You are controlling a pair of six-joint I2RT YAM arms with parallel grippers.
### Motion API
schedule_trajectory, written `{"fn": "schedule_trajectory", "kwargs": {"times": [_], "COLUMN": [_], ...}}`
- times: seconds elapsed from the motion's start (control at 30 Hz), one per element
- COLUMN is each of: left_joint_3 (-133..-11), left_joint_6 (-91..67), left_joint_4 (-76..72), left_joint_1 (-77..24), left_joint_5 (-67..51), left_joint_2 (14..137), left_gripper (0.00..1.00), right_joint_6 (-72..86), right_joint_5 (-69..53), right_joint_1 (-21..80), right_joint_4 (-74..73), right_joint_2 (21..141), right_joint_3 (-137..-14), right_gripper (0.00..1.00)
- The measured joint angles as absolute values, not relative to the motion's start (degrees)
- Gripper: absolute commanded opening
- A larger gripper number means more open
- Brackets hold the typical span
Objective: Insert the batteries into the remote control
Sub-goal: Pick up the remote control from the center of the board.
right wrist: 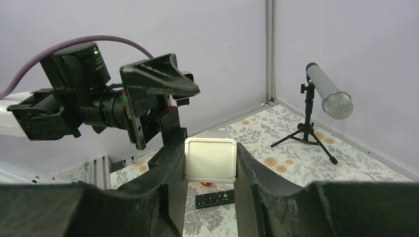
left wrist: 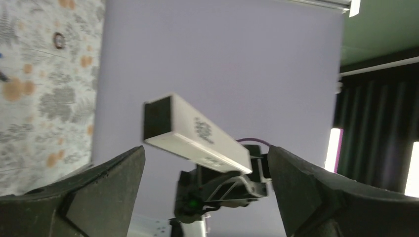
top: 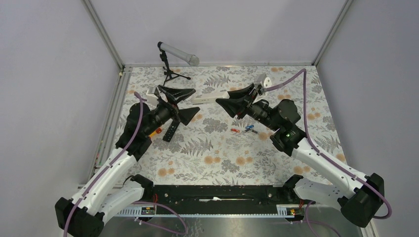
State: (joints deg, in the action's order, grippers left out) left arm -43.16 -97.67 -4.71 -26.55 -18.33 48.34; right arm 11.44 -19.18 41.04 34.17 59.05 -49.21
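The right pincer (right wrist: 211, 144) is partly closed on the end of the white remote (right wrist: 211, 163), one black finger pressed to each side of it, and holds it in the air above the counter (top: 222, 158). The remote's free end points across at the left pincer (top: 187, 103), whose jaws stand as wide apart as they go, with nothing in them. From the left wrist view the remote hangs between those spread fingers (left wrist: 99, 190) without touching either. There is a patch of dark print on its pale face, but it is too blurred to read, and no brand name shows anywhere.

The batteries (top: 248, 128), red and blue, lie loose on the fern-patterned cloth just below the right pincer. Under the left arm a black remote (top: 170, 131) lies flat on the counter. Its buttons show, but no lettering can be made out. Just beside it sits a small orange thing, partly hidden by the arm. At the back edge a grey microphone (top: 179, 53) rests tilted on a small black tripod.
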Motion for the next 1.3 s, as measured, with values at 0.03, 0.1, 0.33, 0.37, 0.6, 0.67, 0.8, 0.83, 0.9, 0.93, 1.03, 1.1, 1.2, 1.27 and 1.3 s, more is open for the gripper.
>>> {"fn": "schedule_trajectory", "kwargs": {"times": [0.03, 0.1, 0.33, 0.37, 0.6, 0.67, 0.8, 0.83, 0.9, 0.93, 1.03, 1.1, 1.2, 1.27, 1.3], "left_joint_3": [-43.2, -43.2, -42.7, -42.4, -40.4, -40.4, -40.4, -40.4, -40.4, -40.4, -40.5, -40.8, -40.9, -40.9, -40.9], "left_joint_6": [-99.3, -102.2, -109.9, -111.0, -117.2, -115.9, -111.5, -109.5, -104.8, -102.1, -92.0, -86.2, -78.1, -74.2, -72.6], "left_joint_4": [-6.0, -8.3, -14.3, -15.7, -22.9, -23.6, -23.8, -23.9, -24.3, -24.5, -26.2, -27.2, -28.7, -30.0, -30.8], "left_joint_1": [-26.5, -26.9, -30.0, -30.4, -32.0, -31.9, -32.1, -32.0, -32.0, -31.9, -31.5, -31.6, -31.8, -31.7, -31.5], "left_joint_5": [-18.2, -17.6, -16.6, -16.6, -16.0, -15.8, -15.6, -15.5, -15.3, -15.4, -16.3, -18.1, -21.2, -22.4, -23.0], "left_joint_2": [48.8, 49.6, 54.6, 55.6, 60.5, 60.5, 60.5, 60.5, 60.5, 60.5, 60.5, 60.3, 59.8, 59.7, 59.8], "left_gripper": [0.99, 0.99, 0.81, 0.73, 0.06, 0.0, 0.0, 0.0, 0.0, 0.0, 0.0, 0.0, 0.0, 0.0, 0.0], "right_joint_6": [11.4, 11.4, 11.6, 11.7, 11.0, 10.7, 11.5, 12.2, 14.0, 15.5, 21.2, 26.2, 37.2, 45.1, 49.3], "right_joint_5": [-19.2, -19.2, -20.1, -20.3, -21.1, -21.1, -21.3, -21.6, -21.9, -22.2, -23.6, -23.4, -22.2, -21.6, -21.6], "right_joint_1": [41.0, 41.0, 41.0, 41.0, 40.9, 40.8, 40.9, 40.9, 41.1, 41.1, 41.1, 41.1, 41.0, 41.0, 41.0], "right_joint_4": [34.2, 34.5, 37.1, 37.6, 40.9, 40.4, 34.8, 33.1, 28.4, 26.3, 22.7, 21.5, 21.8, 24.0, 26.2], "right_joint_2": [59.4, 59.9, 60.4, 60.4, 60.1, 59.9, 58.1, 57.6, 56.2, 55.1, 51.2, 48.6, 46.8, 46.9, 47.4], "right_joint_3": [-49.2, -48.9, -46.8, -46.5, -43.9, -43.7, -44.1, -44.1, -44.1, -44.1, -42.9, -41.4, -39.1, -37.1, -35.8], "right_gripper": [0.0, 0.0, 0.0, 0.01, 0.08, 0.36, 0.96, 0.99, 1.0, 1.0, 1.0, 1.0, 1.0, 0.99, 0.99]}}
